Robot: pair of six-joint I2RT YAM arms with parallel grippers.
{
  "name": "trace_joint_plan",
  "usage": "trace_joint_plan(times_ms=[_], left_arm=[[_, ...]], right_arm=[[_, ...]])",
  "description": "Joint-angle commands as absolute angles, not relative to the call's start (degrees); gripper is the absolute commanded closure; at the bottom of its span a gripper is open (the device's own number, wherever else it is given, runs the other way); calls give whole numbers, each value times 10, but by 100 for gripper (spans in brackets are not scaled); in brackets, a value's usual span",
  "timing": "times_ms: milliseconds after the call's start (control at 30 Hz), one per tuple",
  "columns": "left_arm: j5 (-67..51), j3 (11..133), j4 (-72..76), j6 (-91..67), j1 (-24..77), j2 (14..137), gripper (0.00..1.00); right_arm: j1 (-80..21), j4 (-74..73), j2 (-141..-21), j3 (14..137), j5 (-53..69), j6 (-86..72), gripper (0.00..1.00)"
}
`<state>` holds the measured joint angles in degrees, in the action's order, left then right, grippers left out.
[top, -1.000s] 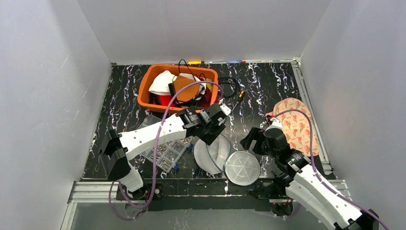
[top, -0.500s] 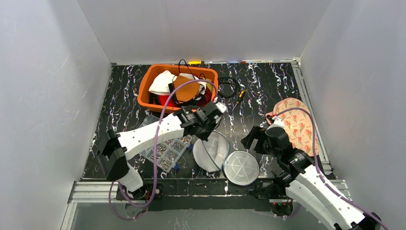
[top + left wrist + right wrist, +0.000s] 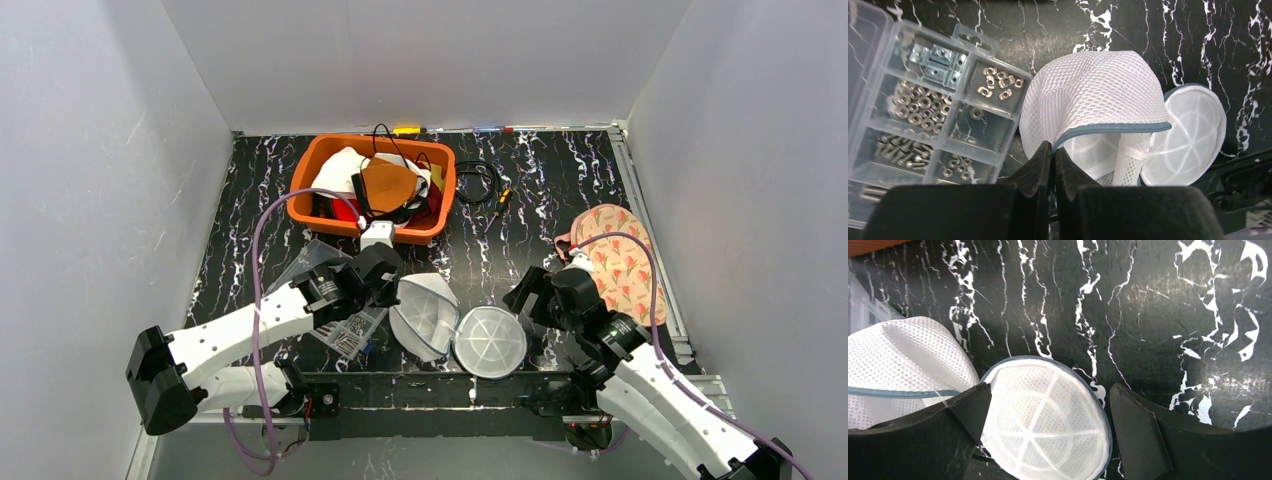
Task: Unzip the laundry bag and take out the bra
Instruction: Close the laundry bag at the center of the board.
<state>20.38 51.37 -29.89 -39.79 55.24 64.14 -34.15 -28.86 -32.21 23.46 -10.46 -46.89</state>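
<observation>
The laundry bag (image 3: 425, 310) is a white mesh dome with a blue-grey zipper rim, lying open in two halves near the table's front edge. My left gripper (image 3: 1054, 147) is shut on the zipper edge of the domed half (image 3: 1093, 100); it sits at that half's left side (image 3: 385, 285). The round flat half (image 3: 1043, 420) lies below my right gripper (image 3: 1049, 390), which hangs open over it with its fingers apart on either side. An oven mitt, pink with a floral print, lies on the table at the right, outside the bag.
An orange bin (image 3: 310, 185) full of clutter stands at the back centre. A clear parts box (image 3: 923, 105) with nuts and screws lies just left of the bag. Black cables (image 3: 480, 180) lie right of the bin. White walls close in three sides.
My left gripper has shut on the bag's zipper edge and pulled back to the near left, dragging the bag that way. The right gripper has barely moved.
</observation>
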Motion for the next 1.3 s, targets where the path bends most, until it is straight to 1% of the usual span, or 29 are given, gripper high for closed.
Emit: trace_joint_plan(times_ms=[0,267,400,667,867,933,967,1000,1067,1167,1267], left_arm=[[234,484,-268,-499,550,620,100],[248,484,-291,-540,551,627,100],[254,495,-302,-544,550,638,100],[252,501,-307,-539,550,650,100],[233,499,-299,-520,550,650,100],[227,499,-299,-515,550,648,100],[224,499,-299,-513,550,646,100],[220,499,-298,-511,550,645,100],[211,498,-296,-508,550,643,100],[179,498,-284,-507,551,645,100],[151,502,-272,-515,555,649,100]], right_arm=[[-342,-266,-329,202,-97,-506,5],[-342,-305,-310,164,-116,-552,25],[-342,-331,-306,160,-113,-550,33],[-342,-349,-328,155,-90,-530,54],[-342,-315,-381,158,-72,-514,77],[-342,-309,-390,167,-72,-506,88],[-342,-310,-392,176,-74,-501,96],[-342,-316,-392,189,-82,-493,99],[-342,-331,-393,228,-112,-471,99],[-342,-312,-410,264,-116,-449,99],[-342,-347,-450,360,-174,-403,99]])
